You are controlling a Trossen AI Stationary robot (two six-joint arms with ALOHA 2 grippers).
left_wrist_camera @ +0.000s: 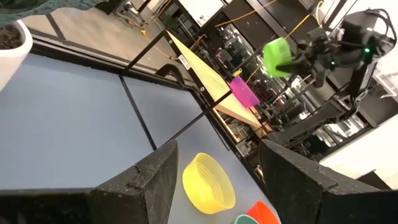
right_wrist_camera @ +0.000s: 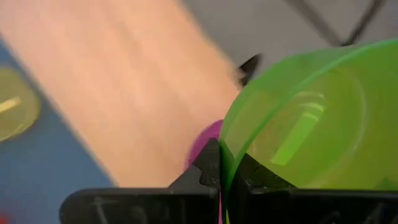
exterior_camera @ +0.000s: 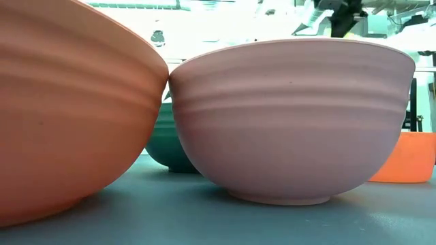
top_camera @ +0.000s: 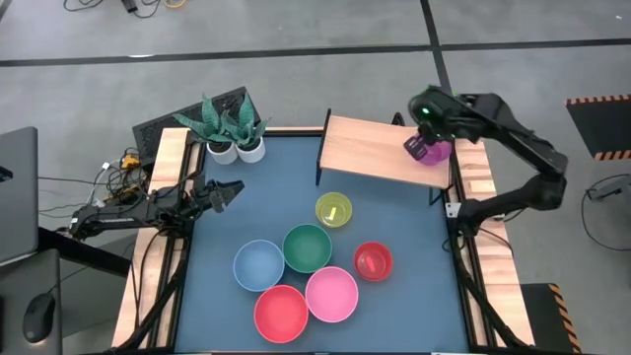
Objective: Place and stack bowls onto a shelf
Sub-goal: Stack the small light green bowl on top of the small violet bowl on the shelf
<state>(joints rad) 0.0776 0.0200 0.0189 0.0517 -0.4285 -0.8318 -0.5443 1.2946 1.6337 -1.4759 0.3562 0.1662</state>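
Note:
My right gripper (right_wrist_camera: 222,177) hovers over the right end of the light wood shelf (top_camera: 370,148), shut on a small green bowl (left_wrist_camera: 278,56). Under it a purple bowl (top_camera: 434,151) sits on the shelf board. The other bowls rest on the blue table: yellow (top_camera: 334,210), dark green (top_camera: 307,247), blue (top_camera: 258,264), small red (top_camera: 373,261), pink (top_camera: 331,293) and large red (top_camera: 280,313). My left gripper (top_camera: 233,191) waits open near the table's left edge, away from all bowls. My right gripper pinches the green bowl's rim (right_wrist_camera: 225,146), one finger inside the bowl and one outside. The bowl is lifted clear and tipped on its side, above the purple bowl (right_wrist_camera: 204,142) on the shelf.
Two white plant pots (top_camera: 237,148) stand at the far left corner, beside the shelf's left end. Wooden rails (top_camera: 163,187) line the table's left and right sides. In the low view the pink bowl (exterior_camera: 293,122) and large red bowl (exterior_camera: 61,116) fill the near foreground.

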